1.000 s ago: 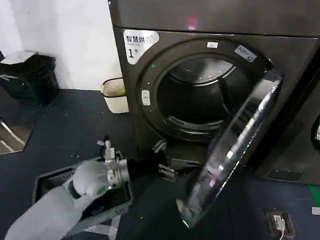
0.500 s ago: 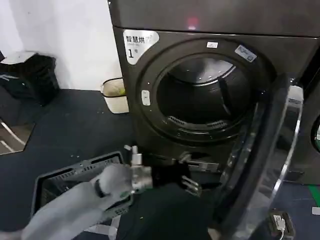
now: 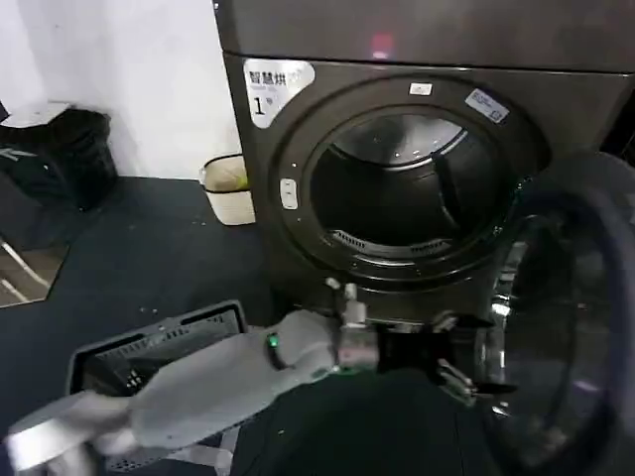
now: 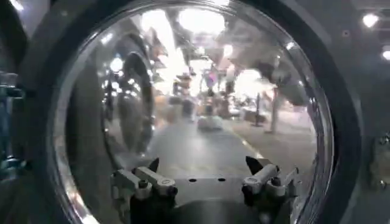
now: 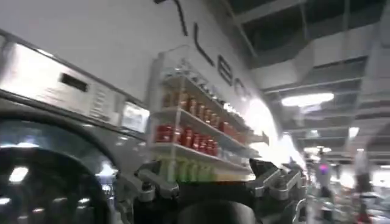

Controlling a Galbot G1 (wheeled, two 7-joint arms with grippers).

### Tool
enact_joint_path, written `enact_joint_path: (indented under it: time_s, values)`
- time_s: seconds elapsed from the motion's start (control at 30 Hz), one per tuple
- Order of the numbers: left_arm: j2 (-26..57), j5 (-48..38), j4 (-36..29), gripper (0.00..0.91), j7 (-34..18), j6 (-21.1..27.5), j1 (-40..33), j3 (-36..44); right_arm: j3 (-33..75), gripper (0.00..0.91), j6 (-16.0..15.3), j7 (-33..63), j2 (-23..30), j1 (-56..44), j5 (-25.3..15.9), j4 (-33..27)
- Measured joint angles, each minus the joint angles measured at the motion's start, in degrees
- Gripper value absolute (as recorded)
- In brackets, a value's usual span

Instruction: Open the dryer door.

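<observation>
The dryer door [image 3: 580, 297] stands swung wide to the right of the open drum [image 3: 407, 198], its dark grey inner side and bulging glass turned toward me. My left arm reaches across low in front of the machine. Its left gripper [image 3: 474, 355] is open at the door's inner rim, holding nothing. In the left wrist view the dryer door [image 4: 201, 91] is close ahead, and the left gripper [image 4: 203, 167] has its fingers spread wide before the glass. The right gripper [image 5: 204, 173] is open and empty, raised and pointing away toward a machine panel and shelves.
A grey laundry basket [image 3: 149, 347] lies on the dark floor at the lower left, under my left arm. A small pale bin [image 3: 228, 188] stands by the dryer's left side, and a black bin [image 3: 60, 149] farther left against the wall.
The door has swung from half open to wide open on the right, showing its inner side. My left arm has moved right along with it, staying near its rim.
</observation>
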Motion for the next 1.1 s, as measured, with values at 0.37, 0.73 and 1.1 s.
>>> enact_joint_path:
  time_s: [0.37,0.73,1.1]
  values:
    - [-13.84,0.64,10.19,0.907,-2.32,0.45,-5.99,4.81,6.87,0.907,1.99,-1.08,-0.02,-2.15,-4.53,-2.96]
    - [-25.35,2.92,22.02,0.907,-3.15,-0.67,-7.88,4.13,8.89,0.907,1.70,-2.15,-0.92,-2.24,-4.44,-2.40]
    - [-25.73,4.26,30.42,0.907,-3.43,-2.04,-9.89,2.75,8.06,0.907,1.66,-2.61,-2.02,-1.47,-4.45,-3.56]
